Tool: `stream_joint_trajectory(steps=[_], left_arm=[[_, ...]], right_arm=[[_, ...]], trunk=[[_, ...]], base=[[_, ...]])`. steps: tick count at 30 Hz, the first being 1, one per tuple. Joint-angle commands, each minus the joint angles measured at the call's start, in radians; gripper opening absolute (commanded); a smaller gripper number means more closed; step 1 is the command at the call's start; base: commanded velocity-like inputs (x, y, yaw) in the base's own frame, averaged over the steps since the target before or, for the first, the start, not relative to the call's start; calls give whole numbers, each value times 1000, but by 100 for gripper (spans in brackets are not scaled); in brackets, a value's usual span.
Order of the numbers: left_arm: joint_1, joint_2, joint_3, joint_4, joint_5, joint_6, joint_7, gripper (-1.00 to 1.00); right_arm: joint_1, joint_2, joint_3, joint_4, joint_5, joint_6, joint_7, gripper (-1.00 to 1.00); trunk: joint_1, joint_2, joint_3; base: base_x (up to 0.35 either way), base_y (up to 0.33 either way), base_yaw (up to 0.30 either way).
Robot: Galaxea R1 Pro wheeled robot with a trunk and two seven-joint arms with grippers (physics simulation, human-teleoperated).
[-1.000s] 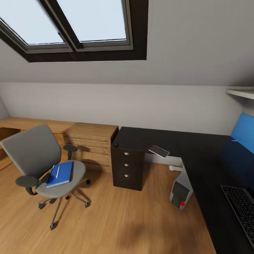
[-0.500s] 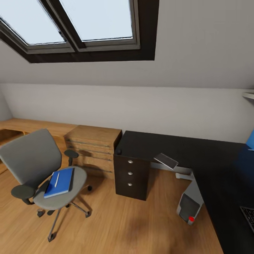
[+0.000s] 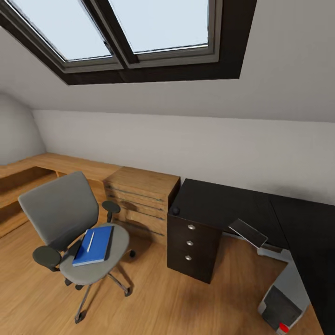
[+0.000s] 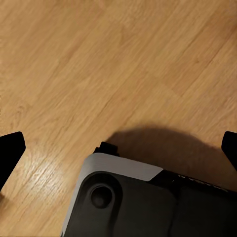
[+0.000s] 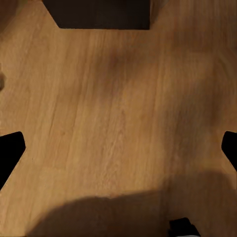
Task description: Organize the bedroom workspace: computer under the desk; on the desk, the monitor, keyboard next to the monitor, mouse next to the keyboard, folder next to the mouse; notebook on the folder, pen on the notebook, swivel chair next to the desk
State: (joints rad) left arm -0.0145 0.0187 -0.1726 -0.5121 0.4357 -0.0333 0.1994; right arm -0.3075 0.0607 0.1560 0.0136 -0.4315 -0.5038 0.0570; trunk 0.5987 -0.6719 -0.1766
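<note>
Bedroom under a sloped ceiling with a dark-framed skylight; wood floor throughout. Landmark for all positions: the black three-drawer unit with silver knobs, which carried one end of the black tabletop.

Swivel chair stood on the floor, well apart from the drawer unit, beyond the light-wood chest that sat just beside the unit. Blue folder lay on the chair seat, the dark notebook lay on the tabletop, jutting over its front edge, and the white pen lay on the folder. Mouse sat on the tabletop corner directly above the drawer unit. Computer stood on the floor under the tabletop, on the far side of the unit from the chair, red light lit.

My left tool hung over bare floor, fingers spread wide, nothing between them. My right tool likewise: fingers wide apart over the floor, empty.
</note>
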Motion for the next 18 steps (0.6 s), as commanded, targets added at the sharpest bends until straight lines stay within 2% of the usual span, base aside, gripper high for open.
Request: stream_joint_trajectory(steps=[1,3,4,8,16,18], left_arm=[[-1,1,-8,0,9,-4,7,100],[-1,1,-8,0,9,-5,7,100],[-1,1,-7,0,9,-17,7,100],[-1,2,-4,0,9,-59,7,100],[-1,2,-2,-1,11,-97,7,100],[-1,1,-6,-13,10,-139,8,100]], right_arm=[[-1,0,5,2,-10,-15,6,100],[0,0,5,2,-4,-27,8,100],[0,-1,5,2,27,-32,8,100],[1,-3,4,2,70,-34,8,100],[1,-1,6,-3,107,-35,9,100],[1,-1,8,-14,134,-38,9,100]], trunk=[[1,-1,-2],[1,-1,-2],[1,-1,-2],[1,-1,-2],[1,-1,-2],[1,-1,-2]], base=[[331,0,164],[331,0,86],[331,0,22],[331,0,12],[332,0,1],[332,0,0]])
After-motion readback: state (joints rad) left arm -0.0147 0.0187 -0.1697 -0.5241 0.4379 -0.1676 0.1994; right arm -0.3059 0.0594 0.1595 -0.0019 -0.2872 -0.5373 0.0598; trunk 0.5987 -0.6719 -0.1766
